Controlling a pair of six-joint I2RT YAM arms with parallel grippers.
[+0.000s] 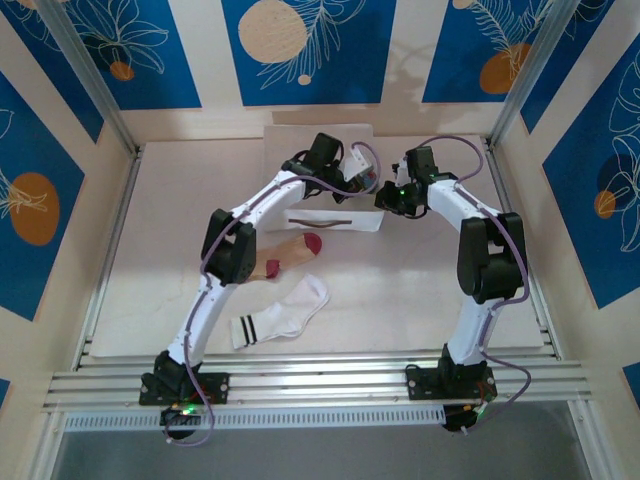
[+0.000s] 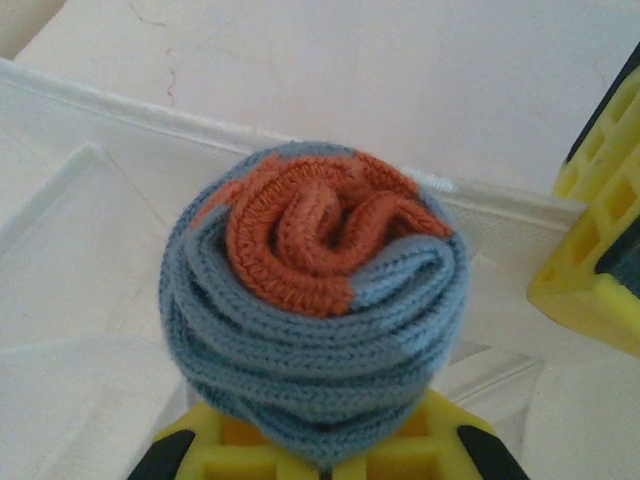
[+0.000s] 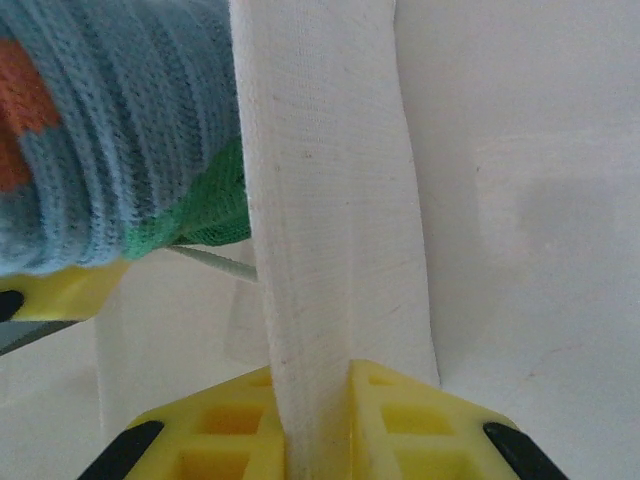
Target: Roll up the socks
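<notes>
Nearest me, the white sock with black cuff stripes [image 1: 283, 313] is lying flat, the tan, maroon-toed sock [image 1: 292, 254] just beyond. Farther out, my left gripper [image 2: 320, 450] is squeezing shut on the rolled grey-and-orange knit sock [image 2: 315, 300], while my right gripper [image 3: 318, 425] is pinching the upright wall of the white fabric box [image 3: 320, 200].

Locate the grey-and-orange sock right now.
Left wrist view: the sock, rolled, sits clamped in the left gripper above the white fabric box at the table's far middle; the right gripper pinches the box wall beside it.
</notes>
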